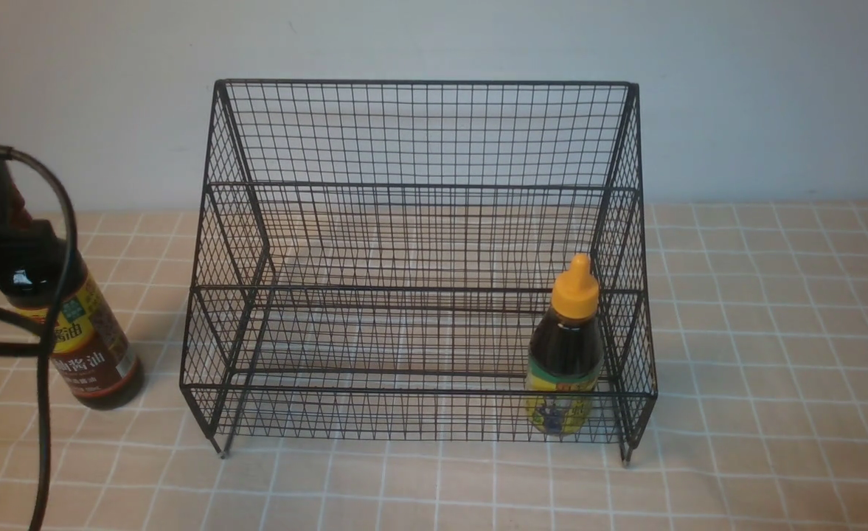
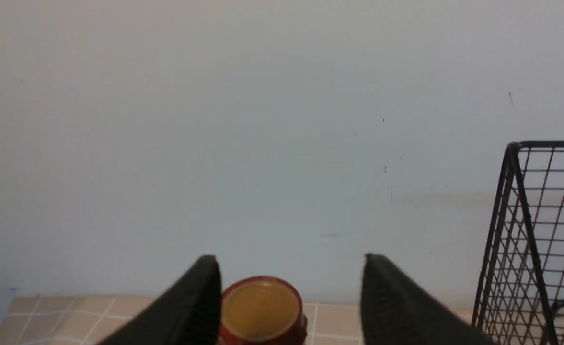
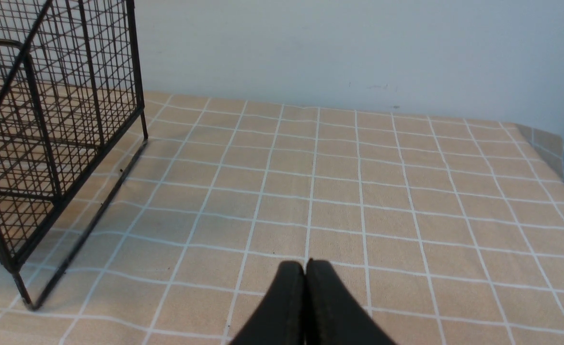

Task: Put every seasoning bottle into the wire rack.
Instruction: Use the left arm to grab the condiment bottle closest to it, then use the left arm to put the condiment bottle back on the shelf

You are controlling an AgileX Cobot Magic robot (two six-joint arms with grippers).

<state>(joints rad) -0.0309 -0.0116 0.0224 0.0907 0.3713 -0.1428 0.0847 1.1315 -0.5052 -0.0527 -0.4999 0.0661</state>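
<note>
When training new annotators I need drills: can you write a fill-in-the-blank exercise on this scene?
The squat bottle with the yellow cap stands inside the wire rack, near its ____ end.
The tall bottle is ____ the rack, on the tablecloth.
The left gripper is ____, its jaws either side of the tall bottle's cap.
The right gripper is ____, holding nothing.
Missing words: right; outside; open; shut.
</note>
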